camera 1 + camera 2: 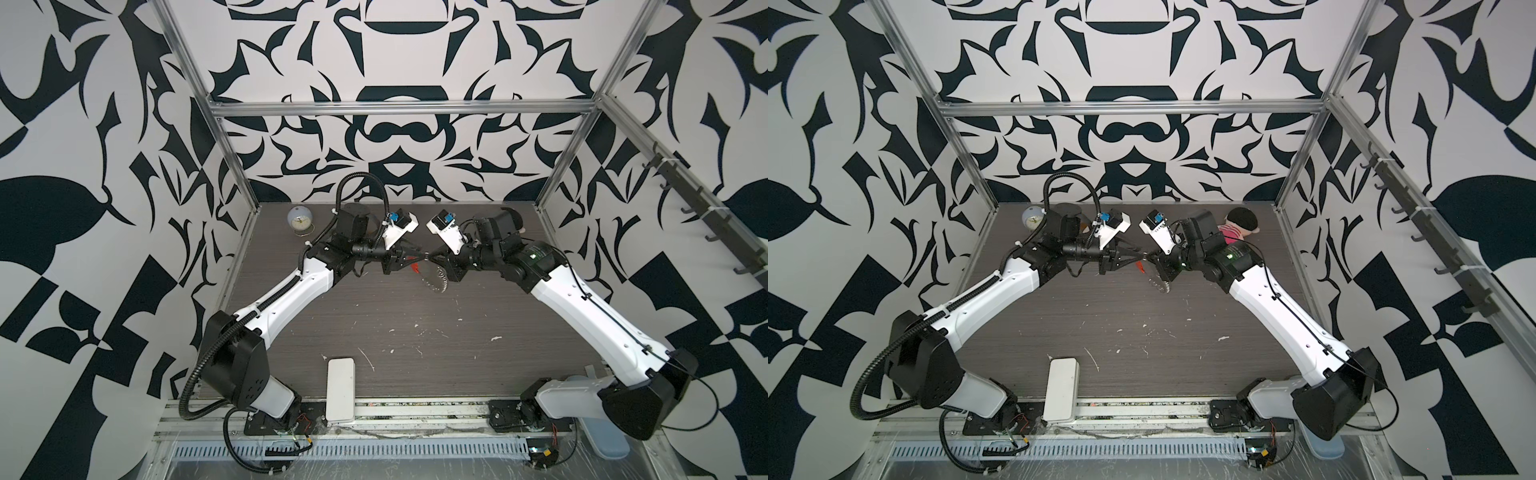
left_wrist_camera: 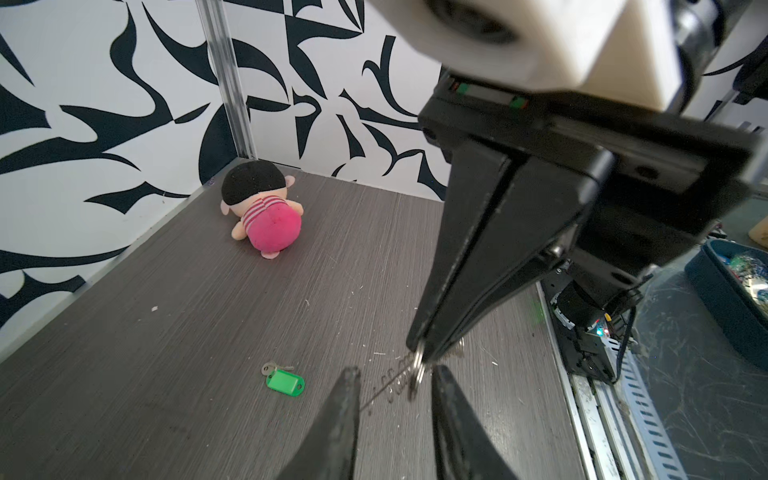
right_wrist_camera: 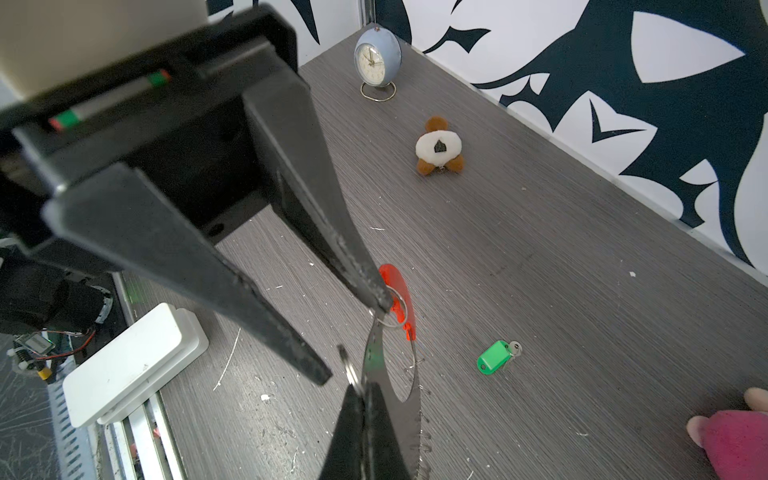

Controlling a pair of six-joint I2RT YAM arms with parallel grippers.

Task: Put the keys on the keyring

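The keyring (image 3: 390, 374) hangs above the table: a curved silvery plate with small wire loops, silver rings, and a red-orange bar (image 3: 397, 291). My right gripper (image 3: 363, 390) is shut on one silver ring (image 2: 417, 368) of it. My left gripper (image 2: 395, 372) faces it, open. Its fingers stand either side of that ring, and one fingertip (image 3: 384, 301) touches the small ring at the red bar. In both top views the two grippers meet tip to tip over the table's far middle, left gripper (image 1: 419, 259), right gripper (image 1: 430, 258), keyring (image 1: 1160, 284) dangling below. The green-headed key (image 2: 284, 381) lies flat on the table, apart from both.
A pink plush doll (image 2: 266, 212) lies in the far right corner, a small blue clock (image 3: 377, 58) in the far left. A white-and-brown plush toy (image 3: 438, 147) sits near the back wall. A white box (image 1: 340, 388) rests on the front rail. A blue bin (image 2: 731, 286) stands outside.
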